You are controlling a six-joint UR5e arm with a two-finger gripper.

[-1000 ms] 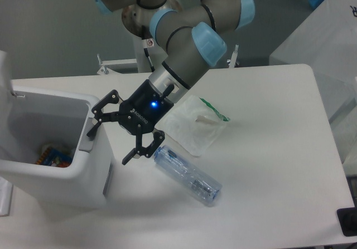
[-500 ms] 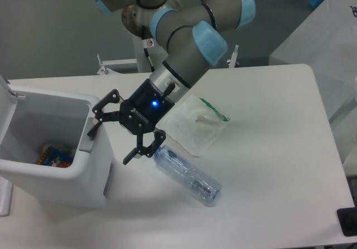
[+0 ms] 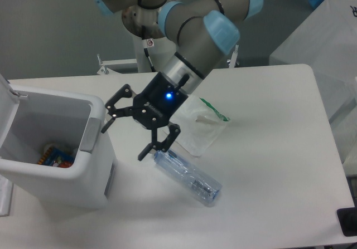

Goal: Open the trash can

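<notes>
The trash can [image 3: 61,149] stands open at the desk's [image 3: 268,149] left edge, colourful litter [image 3: 54,155] at its bottom. The hand [image 3: 127,136], fingers spread and empty, hovers just right of it above a clear bottle [image 3: 189,176].

White bin, black gripper, pale table

The trash can [image 3: 61,171] is white with a grey push tab [image 3: 89,133] and colourful litter inside; the gripper [image 3: 129,138] is black with a blue light; the arm [image 3: 209,23] is grey with light-blue caps; the bottle [image 3: 187,175] is clear bluish; the wrapper [image 3: 196,123] is translucent white, green-edged.
</notes>
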